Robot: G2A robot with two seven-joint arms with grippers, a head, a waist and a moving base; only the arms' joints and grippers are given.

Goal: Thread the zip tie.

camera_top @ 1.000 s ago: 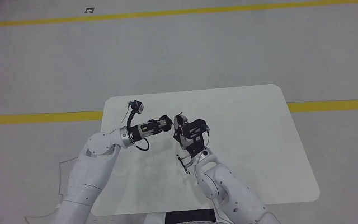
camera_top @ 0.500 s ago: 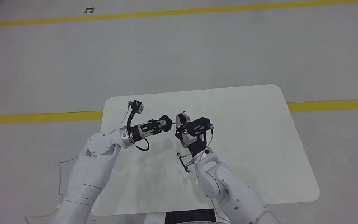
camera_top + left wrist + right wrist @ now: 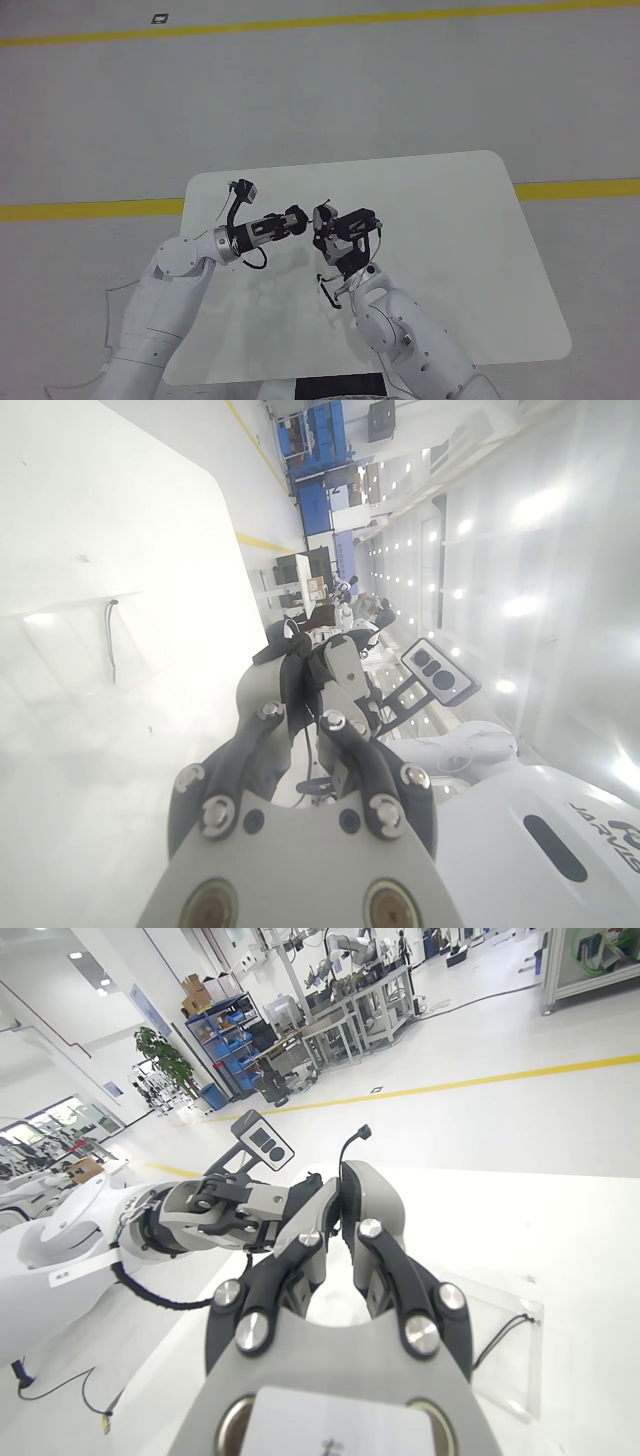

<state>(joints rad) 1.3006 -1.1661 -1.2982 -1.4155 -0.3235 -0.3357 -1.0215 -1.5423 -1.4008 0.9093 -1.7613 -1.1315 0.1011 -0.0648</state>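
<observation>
Smooth, matt white table [image 3: 450, 220]; zip tie [image 3: 342, 1153] seemingly black plastic.

I see a black zip tie [image 3: 363, 1131], a plain white table [image 3: 450, 230], and yellow stripes [image 3: 300, 22] across the pale grey floor [image 3: 400, 90].

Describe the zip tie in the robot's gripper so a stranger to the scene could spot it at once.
Near the middle of the white table, find the shut right gripper. A thin black zip tie curves out of its grip, ending in a small square head. Unlike the spare tie lying flat on a clear sheet, this one is held off the table.
</observation>
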